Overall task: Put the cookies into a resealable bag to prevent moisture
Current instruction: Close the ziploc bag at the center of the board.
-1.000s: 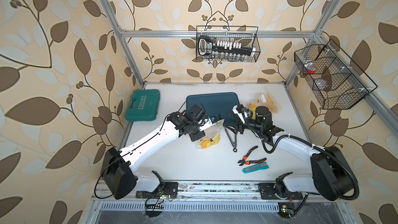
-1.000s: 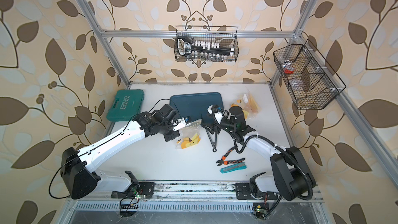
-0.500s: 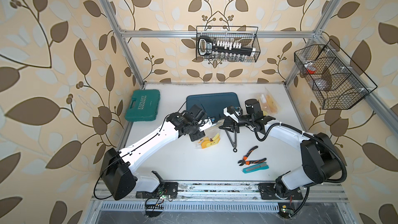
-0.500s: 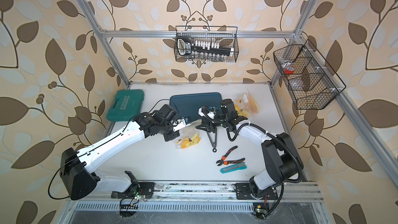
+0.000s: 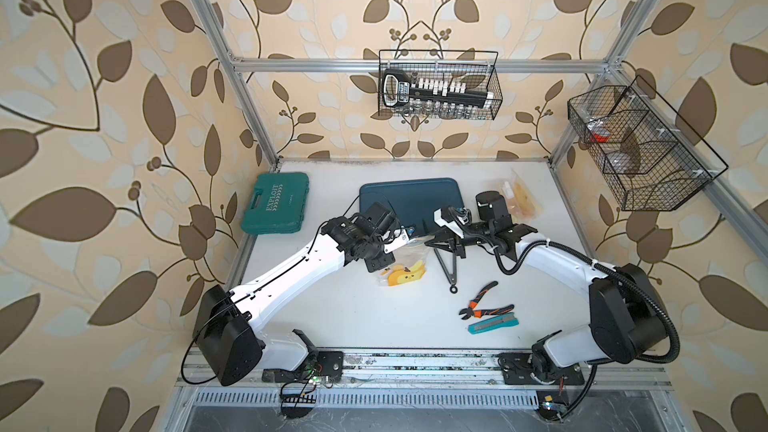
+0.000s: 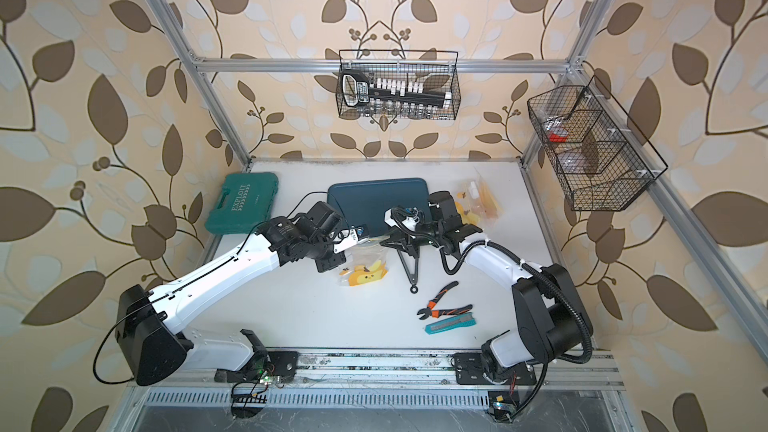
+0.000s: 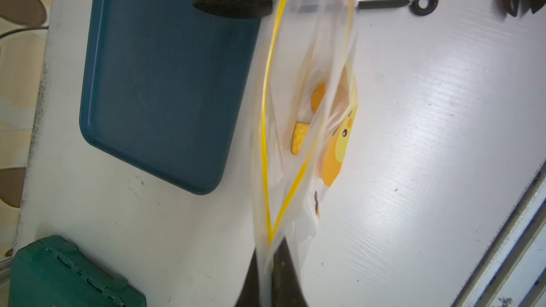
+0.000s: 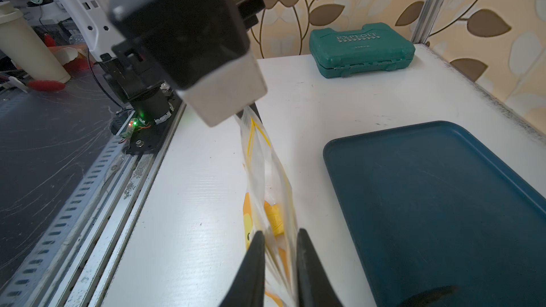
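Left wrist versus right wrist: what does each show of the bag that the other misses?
Only left wrist: a round orange cookie, the tongs. Only right wrist: the right gripper, fingers either side of the bag's edge; whether they pinch is unclear. Both: bag, a yellow cookie, blue tray, green case.

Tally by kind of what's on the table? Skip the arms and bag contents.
tool case: 1
tray: 1
tongs: 1
pliers: 1
utility knife: 1
duck-print bag: 1
pile of clear bags at the back: 1 (bags in it can't be counted)
Total: 7
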{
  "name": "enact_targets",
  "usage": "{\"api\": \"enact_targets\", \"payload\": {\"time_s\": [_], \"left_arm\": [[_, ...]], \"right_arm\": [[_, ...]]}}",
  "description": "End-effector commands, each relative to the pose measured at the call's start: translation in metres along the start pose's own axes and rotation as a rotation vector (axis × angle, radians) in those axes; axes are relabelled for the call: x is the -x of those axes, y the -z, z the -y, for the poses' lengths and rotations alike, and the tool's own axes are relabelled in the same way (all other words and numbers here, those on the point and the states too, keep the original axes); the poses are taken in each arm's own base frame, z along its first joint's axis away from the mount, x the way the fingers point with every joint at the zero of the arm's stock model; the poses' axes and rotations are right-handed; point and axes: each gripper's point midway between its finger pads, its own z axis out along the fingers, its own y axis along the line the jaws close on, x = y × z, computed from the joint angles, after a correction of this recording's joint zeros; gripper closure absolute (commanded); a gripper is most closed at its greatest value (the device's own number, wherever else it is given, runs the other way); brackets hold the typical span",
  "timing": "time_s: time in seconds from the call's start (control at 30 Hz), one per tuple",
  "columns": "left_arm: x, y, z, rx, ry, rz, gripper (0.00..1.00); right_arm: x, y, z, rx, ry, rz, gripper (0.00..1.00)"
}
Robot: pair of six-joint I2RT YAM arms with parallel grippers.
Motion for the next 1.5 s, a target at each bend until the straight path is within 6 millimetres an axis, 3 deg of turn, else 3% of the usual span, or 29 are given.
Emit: {"api": "enact_targets", "payload": {"time_s": [0.0, 0.1, 0.27, 0.37, 0.47, 0.5, 0.6, 1.07, 1.13, 1.33, 1.37, 1.4, 1.47], "left_arm": [[0.002, 0.01, -0.004, 0.029, -0.012, 0.032, 1.0], [0.003, 0.011, -0.004, 0.028, -0.011, 0.038, 1.0], [0.003, 0.011, -0.003, 0.023, -0.01, 0.041, 1.0], [0.003, 0.011, -0.003, 0.021, -0.008, 0.04, 1.0], [0.003, 0.012, -0.001, 0.015, -0.006, 0.046, 1.0], [0.003, 0.014, 0.002, -0.002, -0.007, 0.055, 1.0], [0.002, 0.017, 0.006, -0.014, 0.002, 0.083, 0.77], [-0.016, 0.017, -0.002, 0.023, 0.033, 0.036, 0.92], [-0.017, 0.016, -0.002, 0.022, 0.034, 0.029, 1.0], [-0.006, 0.023, 0.003, -0.028, 0.037, 0.067, 0.98], [-0.004, 0.023, 0.003, -0.035, 0.04, 0.07, 0.84], [-0.004, 0.021, 0.003, -0.036, 0.041, 0.066, 0.79], [-0.004, 0.02, 0.002, -0.037, 0.041, 0.059, 0.87]], "right_arm": [[-0.005, -0.001, -0.008, 0.026, 0.001, -0.005, 0.82], [-0.007, -0.001, -0.007, 0.024, -0.005, -0.012, 0.75], [-0.009, -0.003, -0.006, 0.027, -0.016, -0.02, 0.75], [-0.008, -0.002, -0.006, 0.025, -0.014, -0.018, 0.83], [-0.007, -0.001, -0.005, 0.012, -0.009, -0.016, 1.0], [-0.008, -0.001, -0.004, 0.0, -0.005, -0.019, 1.0], [-0.01, 0.001, 0.0, -0.028, -0.006, -0.03, 1.0], [-0.009, 0.007, 0.007, -0.069, -0.005, -0.028, 1.0], [-0.007, 0.007, 0.007, -0.073, -0.002, -0.027, 1.0], [-0.007, 0.007, 0.007, -0.068, -0.007, -0.024, 1.0], [-0.007, 0.007, 0.007, -0.068, -0.009, -0.024, 1.0], [-0.007, 0.007, 0.006, -0.068, -0.009, -0.024, 1.0], [-0.007, 0.007, 0.006, -0.068, -0.007, -0.023, 1.0]]}}
